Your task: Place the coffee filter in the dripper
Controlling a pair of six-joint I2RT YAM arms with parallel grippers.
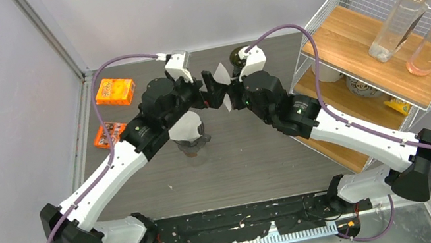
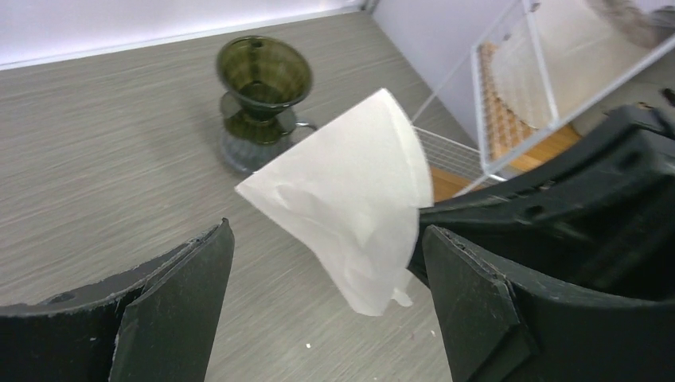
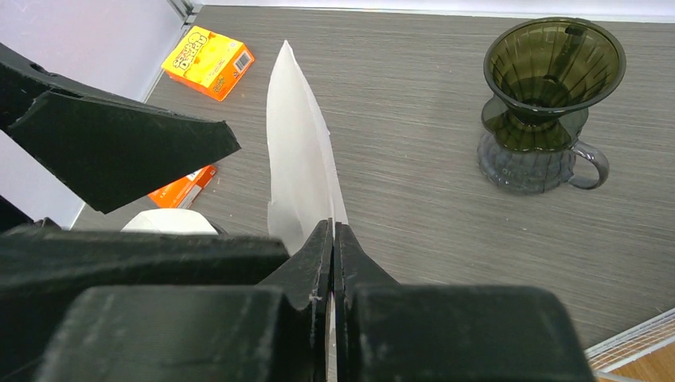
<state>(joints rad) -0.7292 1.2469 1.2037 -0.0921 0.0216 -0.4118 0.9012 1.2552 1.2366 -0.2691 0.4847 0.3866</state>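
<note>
The white paper coffee filter [image 3: 298, 159] hangs in the air, pinched at one edge by my right gripper [image 3: 332, 227], which is shut on it. In the left wrist view the filter [image 2: 350, 191] sits between the wide-open jaws of my left gripper [image 2: 326, 239], touching neither finger. The dark green glass dripper [image 3: 549, 79] stands empty on a glass mug at the back of the table, also seen beyond the filter [image 2: 263, 76]. From above, both grippers meet mid-table, left [image 1: 215, 91] and right [image 1: 235, 91], with the dripper [image 1: 235, 58] just behind them.
A stack of white filters on a dark stand [image 1: 188, 129] sits under the left arm. An orange box [image 1: 114, 91] and an orange packet [image 1: 105, 135] lie at the left. A wire rack [image 1: 380, 45] with two bottles [image 1: 405, 14] stands at the right.
</note>
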